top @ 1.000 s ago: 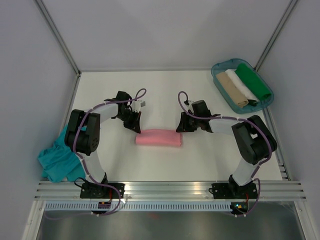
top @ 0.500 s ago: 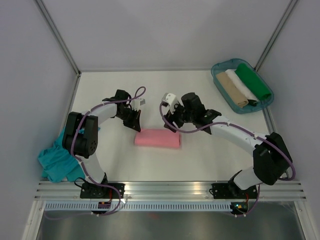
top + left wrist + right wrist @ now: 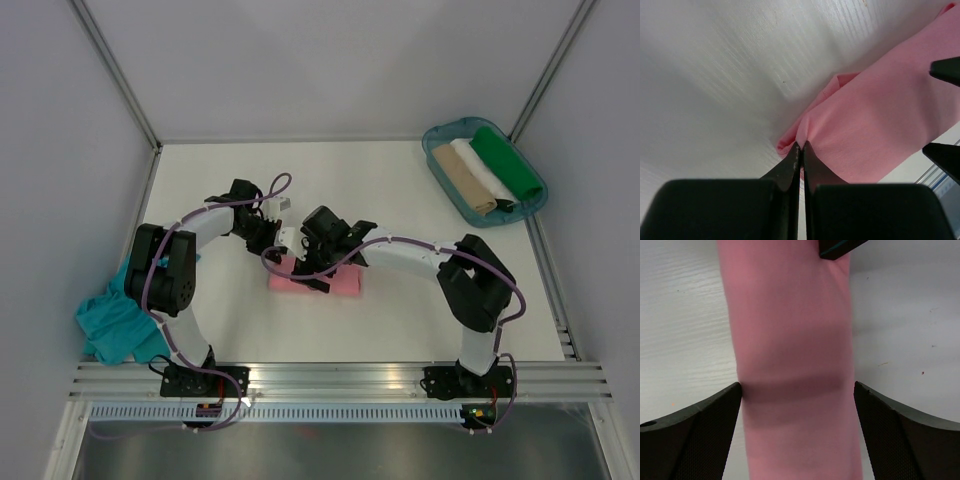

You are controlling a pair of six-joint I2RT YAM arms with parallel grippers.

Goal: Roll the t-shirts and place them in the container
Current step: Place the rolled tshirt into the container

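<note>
The salmon-pink t-shirt (image 3: 345, 283) is seen rolled into a short cylinder that lies across the middle of the white table (image 3: 400, 320), a little towards the left. The teal-blue t-shirt (image 3: 112, 322) is left crumpled at the left edge of the table, beside the base of the left arm and well apart from the pink roll.

The left gripper (image 3: 268, 240) is placed at the left end of the roll. In the left wrist view its jaws are pressed together, and the tips (image 3: 800, 150) are set against a small pucker in the pink cloth (image 3: 875, 125). Whether a fold is really caught between them cannot be told.

The right gripper (image 3: 312, 270) is lowered over the roll near its middle. In the right wrist view the jaws are spread wide, and the roll (image 3: 792, 330) is straddled by them, with one finger at each side, just at the edge of the cloth. A darker band is seen across the roll between the two fingers (image 3: 705, 415).

At the far right corner a blue-green tray (image 3: 440, 133) is placed. Three rolled cloths are kept in it side by side: a beige one (image 3: 462, 180), a white one (image 3: 482, 168) and a green one (image 3: 508, 160).
</note>
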